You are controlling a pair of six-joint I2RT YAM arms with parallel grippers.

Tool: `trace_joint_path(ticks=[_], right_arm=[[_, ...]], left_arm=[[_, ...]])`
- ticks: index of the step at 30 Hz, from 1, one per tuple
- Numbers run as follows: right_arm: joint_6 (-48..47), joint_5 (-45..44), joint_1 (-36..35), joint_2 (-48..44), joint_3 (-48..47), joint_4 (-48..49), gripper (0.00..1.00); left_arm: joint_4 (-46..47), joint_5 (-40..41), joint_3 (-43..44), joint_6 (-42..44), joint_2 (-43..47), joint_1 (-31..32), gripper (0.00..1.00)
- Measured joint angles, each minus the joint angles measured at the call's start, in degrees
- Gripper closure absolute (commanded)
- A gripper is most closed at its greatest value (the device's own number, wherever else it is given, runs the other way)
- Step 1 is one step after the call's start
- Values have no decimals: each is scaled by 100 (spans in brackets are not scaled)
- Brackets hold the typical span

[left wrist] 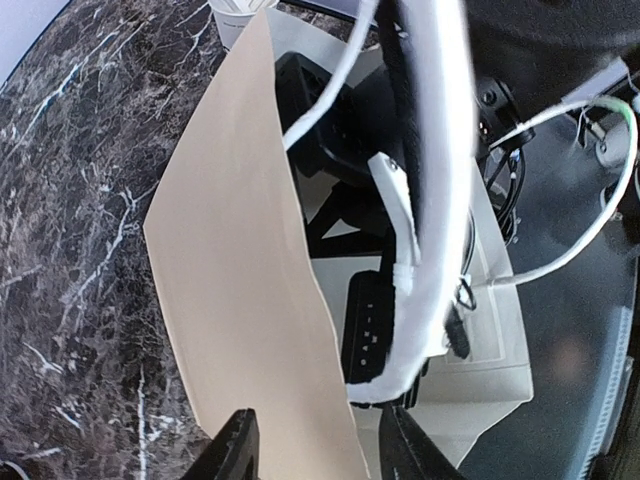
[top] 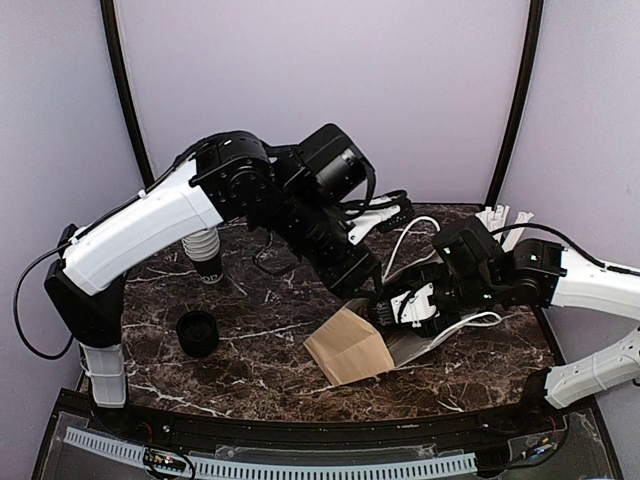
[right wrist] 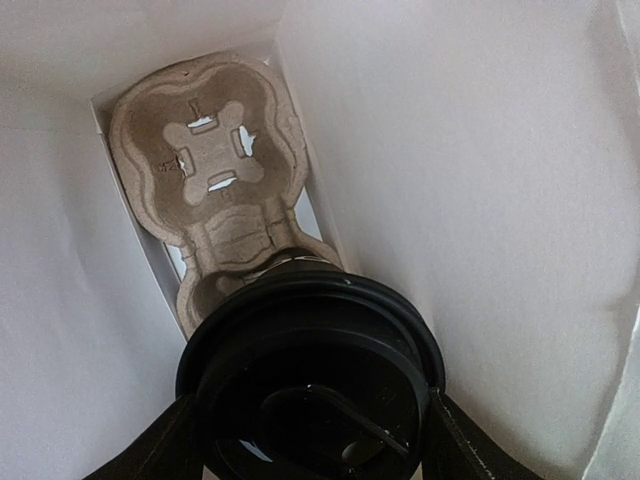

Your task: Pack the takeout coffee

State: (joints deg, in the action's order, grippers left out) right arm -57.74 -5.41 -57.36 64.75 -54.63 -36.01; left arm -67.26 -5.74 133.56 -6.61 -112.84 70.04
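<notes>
The brown paper bag [top: 350, 345] stands on the marble table, mouth up. My right gripper [top: 405, 305] reaches into that mouth. In the right wrist view it [right wrist: 310, 440] is shut on the takeout coffee [right wrist: 310, 370], whose round black lid fills the space between the fingers, inside the bag's white walls. The cup hangs just above the near pocket of a cardboard cup carrier [right wrist: 210, 160] at the bag's bottom. My left gripper [left wrist: 320, 450] is at the bag's mouth [top: 368, 290], jaws apart, with the bag's wall [left wrist: 240, 260] between the fingers.
A stack of lidless black-and-white cups [top: 207, 255] stands at the back left. A black round piece [top: 197, 333] sits at the left front. White stirrers [top: 500, 215] stand at the back right, and their white cup [left wrist: 235, 15] shows in the left wrist view.
</notes>
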Motion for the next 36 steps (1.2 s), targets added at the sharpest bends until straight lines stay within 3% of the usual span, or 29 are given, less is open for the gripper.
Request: trace_joint_path(ticks=[6, 9, 14, 22, 28, 36], right_arm=[[33, -42, 0, -4, 0, -2, 63], [125, -46, 0, -26, 0, -11, 64], [175, -42, -2, -341, 201, 74, 64], [-243, -20, -133, -1436, 1038, 249, 63], [-321, -199, -330, -1386, 1054, 74, 63], [-302, -636, -516, -1137, 931, -186, 64]], left_arm=[[-66, 90, -68, 101, -2, 66, 92], [-44, 98, -94, 197, -2, 96, 99], [164, 350, -184, 533, -2, 199, 100], [647, 1427, -289, 1268, -92, 680, 100], [868, 2081, -396, 1663, -140, 927, 100], [1014, 2201, -417, 1805, -192, 975, 100]])
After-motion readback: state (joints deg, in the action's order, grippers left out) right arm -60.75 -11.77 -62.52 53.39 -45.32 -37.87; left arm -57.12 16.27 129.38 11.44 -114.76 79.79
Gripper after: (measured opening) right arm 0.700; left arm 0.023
